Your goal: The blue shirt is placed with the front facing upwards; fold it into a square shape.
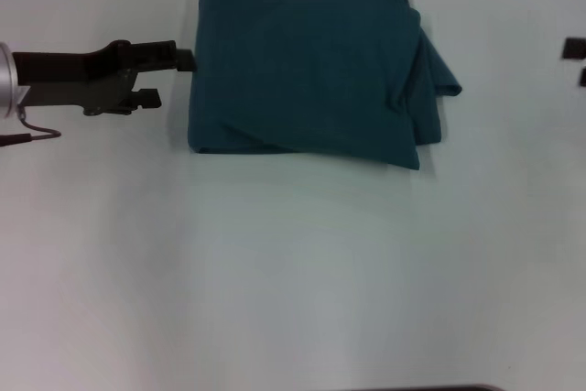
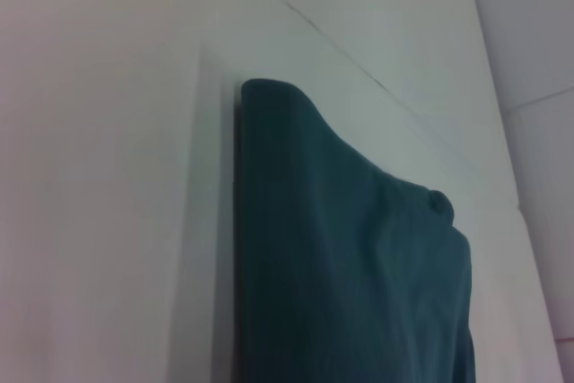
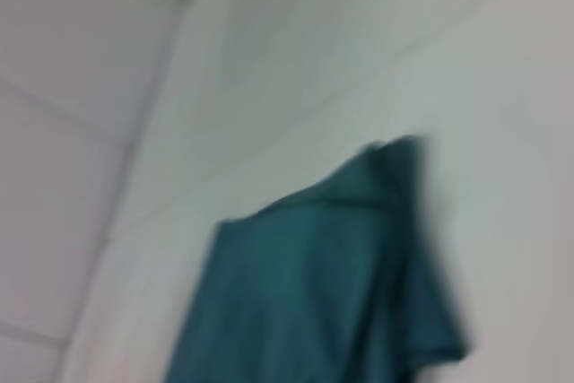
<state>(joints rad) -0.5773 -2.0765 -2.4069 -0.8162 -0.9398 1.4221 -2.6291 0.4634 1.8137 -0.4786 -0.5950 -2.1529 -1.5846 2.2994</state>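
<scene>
1. While the left gripper (image 1: 174, 75) reaches in level from the left side of the head view, its jaws stand released; the upper fingertip is just at the blue shirt (image 1: 311, 75)'s left edge.
2. Only dark tips of the right gripper (image 1: 577, 59) show at the far right edge, well apart from the cloth; its jaws stand open.
3. No lettering shows on the shirt.
4. Soft teal cloth lies folded into a rough square on the white table (image 1: 293, 281), with a sleeve flap poking out on the right.
</scene>
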